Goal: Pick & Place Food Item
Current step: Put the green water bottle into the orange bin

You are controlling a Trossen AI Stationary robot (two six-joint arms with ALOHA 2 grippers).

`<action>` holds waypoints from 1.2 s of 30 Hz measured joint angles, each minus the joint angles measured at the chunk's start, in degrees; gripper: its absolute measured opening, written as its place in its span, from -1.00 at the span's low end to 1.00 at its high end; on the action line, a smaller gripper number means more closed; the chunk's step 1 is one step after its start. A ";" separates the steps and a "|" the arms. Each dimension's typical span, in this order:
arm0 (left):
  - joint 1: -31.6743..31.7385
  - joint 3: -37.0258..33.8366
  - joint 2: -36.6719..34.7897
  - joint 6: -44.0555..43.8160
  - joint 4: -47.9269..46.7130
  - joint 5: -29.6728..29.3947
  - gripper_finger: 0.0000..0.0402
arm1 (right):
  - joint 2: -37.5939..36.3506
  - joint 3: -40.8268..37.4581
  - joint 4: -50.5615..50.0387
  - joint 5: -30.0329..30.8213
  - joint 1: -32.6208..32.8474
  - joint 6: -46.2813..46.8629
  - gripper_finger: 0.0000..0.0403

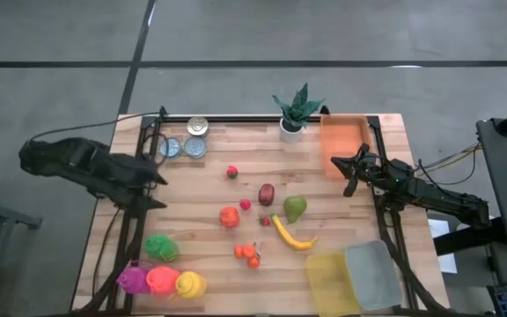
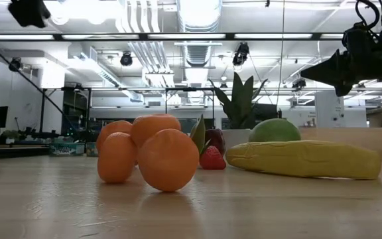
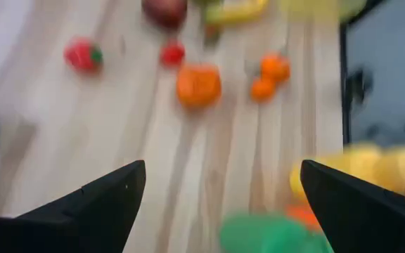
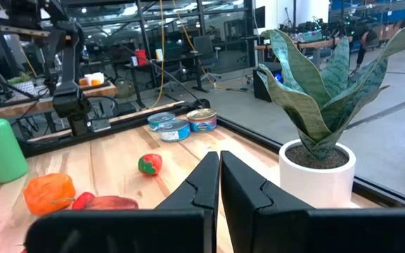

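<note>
Toy foods lie on the middle of the wooden table: an orange pepper [image 1: 229, 217], a dark red fruit [image 1: 267, 194], a green pear [image 1: 295, 209], a yellow banana [image 1: 293, 236], a cluster of small oranges [image 1: 247, 254] and a red strawberry [image 1: 232, 173]. My left gripper [image 1: 158, 187] hangs open above the table's left side, tipped down toward the foods, with nothing between its fingers [image 3: 223, 176]. My right gripper [image 1: 337, 164] is shut and level above the right side, beside the orange bin [image 1: 343, 141]; its fingers [image 4: 219, 156] hold nothing.
Tin cans [image 1: 197, 126] and a potted plant [image 1: 294, 114] stand along the far edge. Green [image 1: 159, 247], magenta [image 1: 133, 280], orange [image 1: 162, 280] and yellow [image 1: 190, 283] cups sit near left. A yellow [image 1: 333, 282] and a clear container [image 1: 374, 275] sit near right.
</note>
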 joint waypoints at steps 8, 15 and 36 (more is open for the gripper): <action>-12.66 3.49 6.73 -5.80 -5.21 2.23 0.90 | 0.00 0.01 0.00 0.00 0.00 0.01 -0.94; -30.41 4.15 10.01 -16.73 -4.37 -1.37 0.90 | -0.02 0.01 0.00 0.01 0.00 0.00 -0.94; -45.34 5.85 18.80 -24.25 -4.26 -14.61 0.90 | 0.00 -0.01 0.00 0.02 0.00 0.01 -0.94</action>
